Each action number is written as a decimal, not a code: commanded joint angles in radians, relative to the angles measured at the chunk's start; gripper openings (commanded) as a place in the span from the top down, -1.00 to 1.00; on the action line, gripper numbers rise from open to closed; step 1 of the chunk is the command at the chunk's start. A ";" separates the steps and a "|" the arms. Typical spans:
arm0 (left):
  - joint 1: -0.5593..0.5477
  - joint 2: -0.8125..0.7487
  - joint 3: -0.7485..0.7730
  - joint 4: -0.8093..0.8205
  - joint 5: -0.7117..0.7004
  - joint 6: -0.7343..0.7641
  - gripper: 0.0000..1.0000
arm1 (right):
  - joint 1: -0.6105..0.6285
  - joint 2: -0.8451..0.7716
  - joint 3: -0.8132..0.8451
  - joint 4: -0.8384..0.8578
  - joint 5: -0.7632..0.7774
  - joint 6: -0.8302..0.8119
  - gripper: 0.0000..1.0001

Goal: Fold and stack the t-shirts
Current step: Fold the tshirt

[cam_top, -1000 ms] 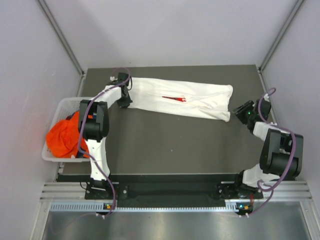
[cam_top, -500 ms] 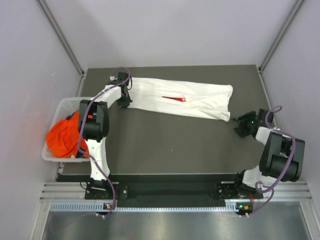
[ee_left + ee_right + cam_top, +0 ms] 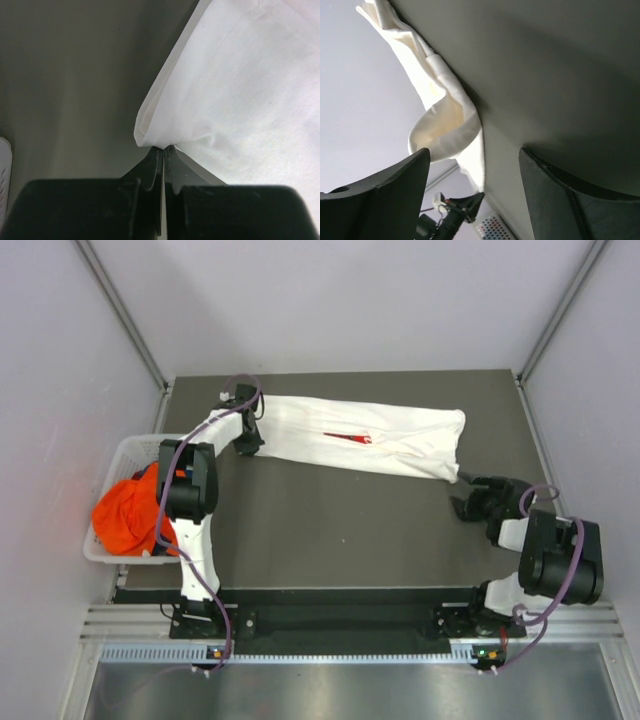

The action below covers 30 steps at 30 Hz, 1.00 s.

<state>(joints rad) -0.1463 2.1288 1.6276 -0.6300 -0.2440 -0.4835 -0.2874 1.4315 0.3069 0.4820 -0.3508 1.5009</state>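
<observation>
A white t-shirt (image 3: 370,436) with a small red mark lies in a long folded strip across the far half of the dark table. My left gripper (image 3: 247,446) is shut on the shirt's left corner (image 3: 150,135); the cloth bunches at the fingertips. My right gripper (image 3: 462,504) is open and empty, low over the table just below and right of the shirt's right end. In the right wrist view the shirt's right end (image 3: 445,125) lies ahead between the spread fingers, not touched. An orange t-shirt (image 3: 125,512) is crumpled in the basket.
A white basket (image 3: 130,450) stands at the table's left edge, beside the left arm. The dark table (image 3: 330,530) runs from the shirt to the near edge. Grey walls with metal posts close in the back and sides.
My right gripper has swung from the table's right edge down and left towards the shirt's right end. The left gripper and the white shirt have not moved.
</observation>
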 commanded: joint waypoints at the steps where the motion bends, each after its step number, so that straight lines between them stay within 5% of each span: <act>1: 0.010 -0.066 0.032 -0.025 -0.028 0.000 1.00 | 0.022 0.085 -0.019 0.147 0.033 0.137 -0.46; 16: 0.008 -0.079 0.035 -0.025 -0.043 0.000 1.00 | 0.113 0.458 -0.091 0.698 0.071 0.393 -0.39; 26: 0.010 -0.076 0.040 -0.027 -0.044 -0.003 1.00 | 0.114 0.324 -0.068 0.483 0.167 0.283 -0.24; 30: 0.010 -0.073 0.052 -0.040 -0.061 0.003 1.00 | 0.090 0.207 0.039 0.166 0.232 0.051 0.16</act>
<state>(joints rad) -0.1463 2.1048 1.6375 -0.6430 -0.2554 -0.4839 -0.1852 1.6989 0.2810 0.9607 -0.2001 1.7130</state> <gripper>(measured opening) 0.015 0.464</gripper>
